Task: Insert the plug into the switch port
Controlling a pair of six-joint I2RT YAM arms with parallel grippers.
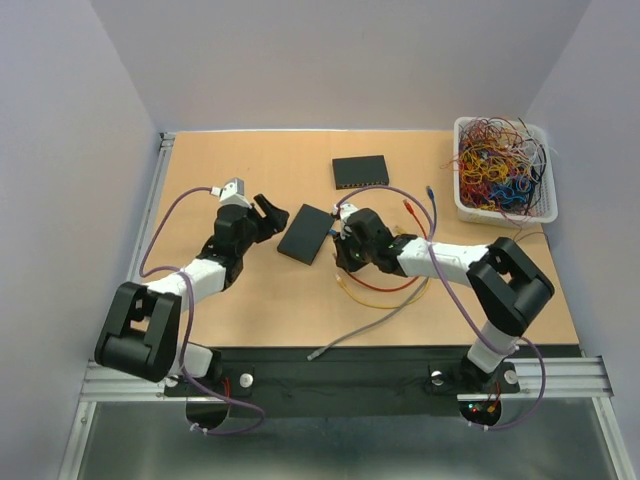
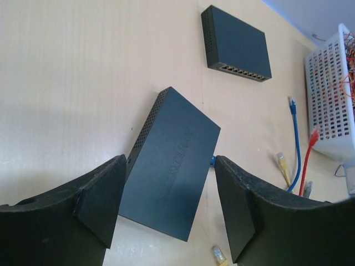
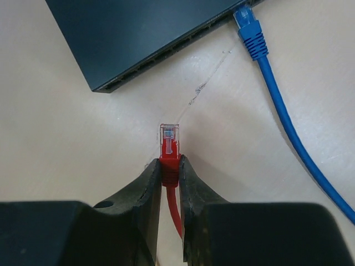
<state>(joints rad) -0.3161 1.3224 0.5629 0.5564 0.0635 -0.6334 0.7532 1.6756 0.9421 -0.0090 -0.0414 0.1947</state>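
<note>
A dark flat switch (image 1: 306,233) lies in the middle of the table, its row of ports facing my right gripper (image 1: 341,247). In the right wrist view that gripper (image 3: 170,166) is shut on the red boot of a red plug (image 3: 170,145). The clear tip points at the switch (image 3: 138,33) and stands a short way off the port edge. A blue plug (image 3: 247,23) sits in a port further right. My left gripper (image 2: 169,205) is open and points at the near end of the switch (image 2: 169,166) from the left, above the table.
A second dark switch (image 1: 361,171) lies further back. A white basket (image 1: 503,170) full of coloured wires stands at the back right. Loose blue cable (image 2: 294,133), red cable (image 2: 308,160) and yellow plugs (image 2: 283,163) lie right of the switch. A grey cable (image 1: 365,330) trails to the front edge.
</note>
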